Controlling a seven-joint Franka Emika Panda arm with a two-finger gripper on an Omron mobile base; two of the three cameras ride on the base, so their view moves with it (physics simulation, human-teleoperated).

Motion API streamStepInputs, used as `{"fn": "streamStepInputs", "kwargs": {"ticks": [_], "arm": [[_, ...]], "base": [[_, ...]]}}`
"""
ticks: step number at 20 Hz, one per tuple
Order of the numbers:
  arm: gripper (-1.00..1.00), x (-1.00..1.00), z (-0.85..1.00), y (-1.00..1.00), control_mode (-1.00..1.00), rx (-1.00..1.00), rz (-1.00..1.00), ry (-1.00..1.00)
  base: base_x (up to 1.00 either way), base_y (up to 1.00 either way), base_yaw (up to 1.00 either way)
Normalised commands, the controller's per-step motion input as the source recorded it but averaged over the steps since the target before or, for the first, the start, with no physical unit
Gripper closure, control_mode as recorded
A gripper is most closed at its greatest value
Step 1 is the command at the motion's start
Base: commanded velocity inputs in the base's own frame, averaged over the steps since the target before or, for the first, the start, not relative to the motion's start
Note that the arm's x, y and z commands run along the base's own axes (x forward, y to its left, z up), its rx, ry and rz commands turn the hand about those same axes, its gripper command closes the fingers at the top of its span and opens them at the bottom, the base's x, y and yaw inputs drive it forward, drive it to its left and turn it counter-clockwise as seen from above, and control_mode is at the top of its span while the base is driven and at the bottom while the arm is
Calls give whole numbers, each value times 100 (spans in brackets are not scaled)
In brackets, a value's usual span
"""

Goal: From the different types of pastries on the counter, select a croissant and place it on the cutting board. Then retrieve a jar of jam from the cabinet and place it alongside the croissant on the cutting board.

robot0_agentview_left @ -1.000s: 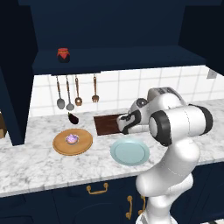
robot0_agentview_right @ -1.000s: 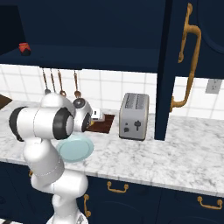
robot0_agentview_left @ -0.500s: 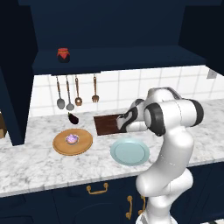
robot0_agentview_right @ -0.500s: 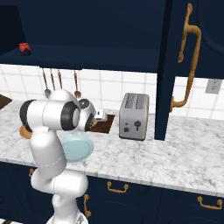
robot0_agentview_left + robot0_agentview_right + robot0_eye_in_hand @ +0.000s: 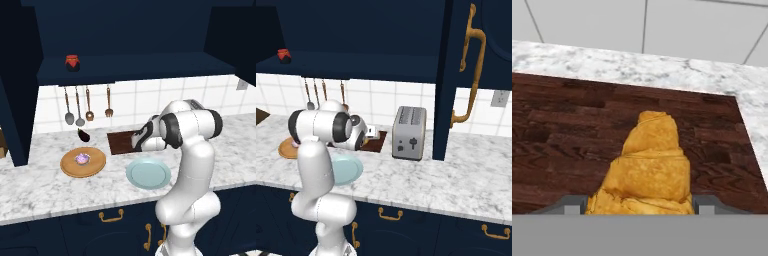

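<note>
The gripper (image 5: 639, 205) grasps the croissant (image 5: 647, 170) between its tips, above the cutting board (image 5: 567, 135); whether the pastry touches the wood is hard to tell. Its long axis runs straight away from the gripper, tapered end pointing toward the board's far edge and the tiled wall beyond. Bare board spreads wide to one side of the gripper, a narrower strip to the other before the edge meets the surface (image 5: 662, 65). Well off to the gripper's side sits the cupcake (image 5: 82, 159); the jar of jam (image 5: 73, 62) stands high above on the cabinet (image 5: 125, 30) shelf
</note>
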Motion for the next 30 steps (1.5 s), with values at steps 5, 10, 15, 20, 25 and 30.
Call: {"fn": "streamStepInputs", "kwargs": {"ticks": [5, 10, 15, 20, 25, 30], "arm": [[100, 27, -15, 0, -100, 1, 0, 0], [100, 3, -2, 0, -100, 0, 0, 0], [-100, 0, 0, 3, -100, 0, 0, 0], [-100, 0, 0, 0, -100, 0, 0, 0], [-100, 0, 13, 0, -100, 4, 0, -1], [-100, -16, 49, 0, -100, 0, 0, -6]], "base": [[0, 0, 0], [0, 0, 0], [0, 0, 0], [0, 0, 0], [0, 0, 0], [0, 0, 0]]}}
